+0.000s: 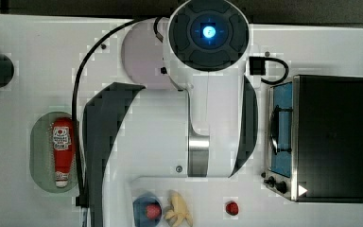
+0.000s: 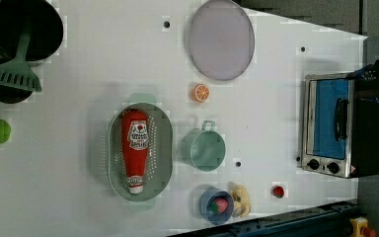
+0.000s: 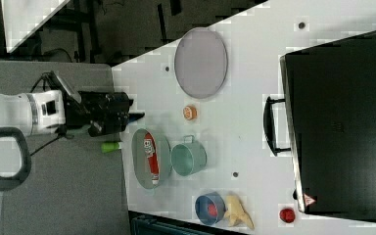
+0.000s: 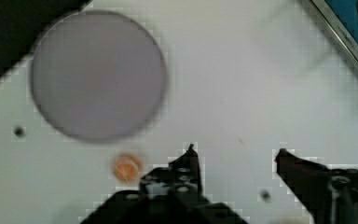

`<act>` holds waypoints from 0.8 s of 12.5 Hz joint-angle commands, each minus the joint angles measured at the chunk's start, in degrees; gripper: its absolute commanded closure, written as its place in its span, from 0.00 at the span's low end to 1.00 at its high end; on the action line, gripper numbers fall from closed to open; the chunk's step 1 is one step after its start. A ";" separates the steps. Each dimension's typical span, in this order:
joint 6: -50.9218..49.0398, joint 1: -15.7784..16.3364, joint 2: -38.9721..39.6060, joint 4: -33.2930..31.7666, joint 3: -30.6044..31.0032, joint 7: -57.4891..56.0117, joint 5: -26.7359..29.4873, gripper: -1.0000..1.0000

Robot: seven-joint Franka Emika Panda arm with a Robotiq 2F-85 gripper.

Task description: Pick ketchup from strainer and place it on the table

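Ketchup [image 2: 135, 148] lies in the strainer [image 2: 163, 163] on the white table [image 2: 79, 148]; gripper [image 4: 235, 154] spread, empty.

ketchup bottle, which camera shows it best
The left view: the ketchup lies whole and unobstructed in the strainer, label readable, cap toward the left view's bottom. The top view also shows the bottle whole, though smaller, beside a dark cable. The right view shows it small and foreshortened.

Ketchup [image 2: 135, 148]: glossy red plastic, white printed label. Strainer [image 2: 164, 148]: matt pale green perforated plastic. Table [image 2: 89, 197]: smooth white; oven [image 2: 325, 126]: brushed metal trim.
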 commanded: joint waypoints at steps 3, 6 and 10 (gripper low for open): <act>-10.71 -4.69 -15.20 -6.67 6.23 3.13 2.84 0.00; -10.70 -3.93 -14.32 -6.68 10.78 3.14 2.85 0.00; -9.00 -3.29 -12.30 -6.69 19.19 3.76 2.84 0.00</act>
